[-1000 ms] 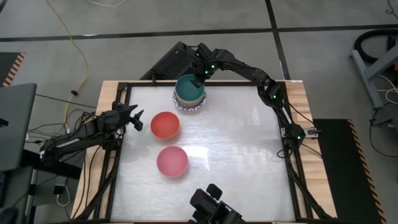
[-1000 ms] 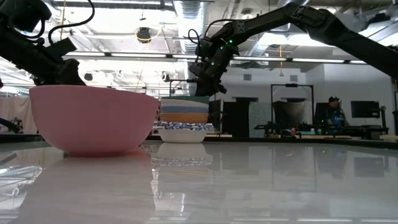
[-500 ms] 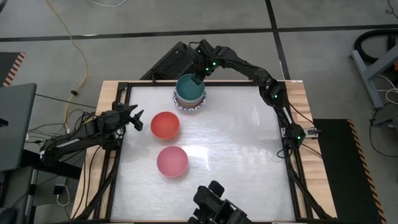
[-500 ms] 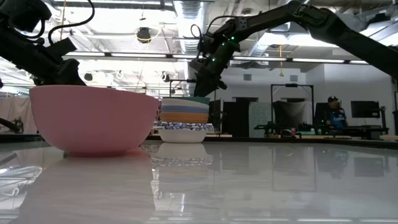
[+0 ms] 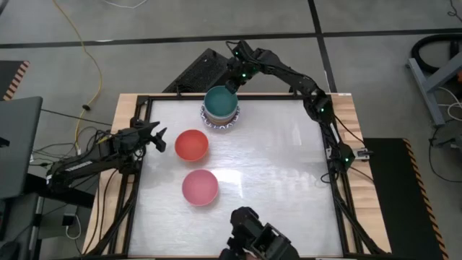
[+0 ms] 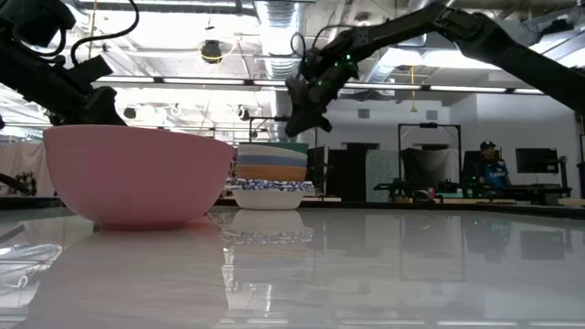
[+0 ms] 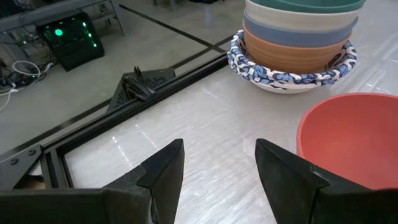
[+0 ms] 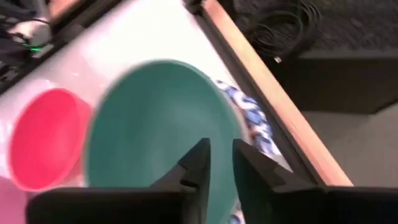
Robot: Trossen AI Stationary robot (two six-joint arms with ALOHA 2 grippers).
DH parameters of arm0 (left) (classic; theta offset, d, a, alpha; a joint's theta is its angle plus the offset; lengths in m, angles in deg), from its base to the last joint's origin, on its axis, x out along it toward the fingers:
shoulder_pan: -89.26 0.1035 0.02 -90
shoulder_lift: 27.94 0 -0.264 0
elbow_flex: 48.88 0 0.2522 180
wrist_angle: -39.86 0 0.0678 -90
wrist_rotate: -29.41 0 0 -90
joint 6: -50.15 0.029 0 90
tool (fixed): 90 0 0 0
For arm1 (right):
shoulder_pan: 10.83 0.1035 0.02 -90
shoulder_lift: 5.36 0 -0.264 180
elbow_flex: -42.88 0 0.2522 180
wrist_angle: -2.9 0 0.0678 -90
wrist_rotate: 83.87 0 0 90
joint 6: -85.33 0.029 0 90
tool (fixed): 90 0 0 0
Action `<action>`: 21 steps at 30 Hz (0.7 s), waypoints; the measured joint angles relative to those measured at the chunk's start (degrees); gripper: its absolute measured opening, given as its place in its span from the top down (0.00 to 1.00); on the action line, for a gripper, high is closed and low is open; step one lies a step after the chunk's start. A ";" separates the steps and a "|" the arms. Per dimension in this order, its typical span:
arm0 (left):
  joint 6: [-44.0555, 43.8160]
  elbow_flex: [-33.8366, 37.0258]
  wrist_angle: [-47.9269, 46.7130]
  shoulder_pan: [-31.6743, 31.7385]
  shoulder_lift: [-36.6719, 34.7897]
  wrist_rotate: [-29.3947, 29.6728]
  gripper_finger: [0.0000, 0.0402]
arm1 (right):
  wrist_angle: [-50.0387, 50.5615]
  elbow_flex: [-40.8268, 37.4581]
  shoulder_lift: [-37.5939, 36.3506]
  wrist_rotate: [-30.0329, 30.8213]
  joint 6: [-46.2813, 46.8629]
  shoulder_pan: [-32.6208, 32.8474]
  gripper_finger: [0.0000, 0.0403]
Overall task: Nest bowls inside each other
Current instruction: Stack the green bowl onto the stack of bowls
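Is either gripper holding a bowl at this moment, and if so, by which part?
Nothing is held. The right gripper hangs empty above the green bowl topping the stack; the left gripper waits open beside the red bowl.

stack under right gripper [image 5: 232, 78]: dark green bowl [image 5: 219, 100] on top | blue bowl [image 7: 298, 29] | orange bowl [image 7: 292, 55] | white bowl, blue-patterned rim [image 7: 292, 76] | by left gripper [image 5: 157, 138]: red bowl [image 5: 191, 145] | pink bowl [image 5: 199, 187]

Probably robotics lab: exposed ceiling ducts [image 6: 274, 18], monitors [image 6: 535, 161], floor cables [image 5: 90, 65], framed test table [image 5: 274, 180].
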 joint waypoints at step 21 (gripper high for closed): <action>0.02 0.00 0.00 0.01 0.00 0.00 0.53 | -4.09 -4.69 -0.47 0.20 0.99 -0.89 0.88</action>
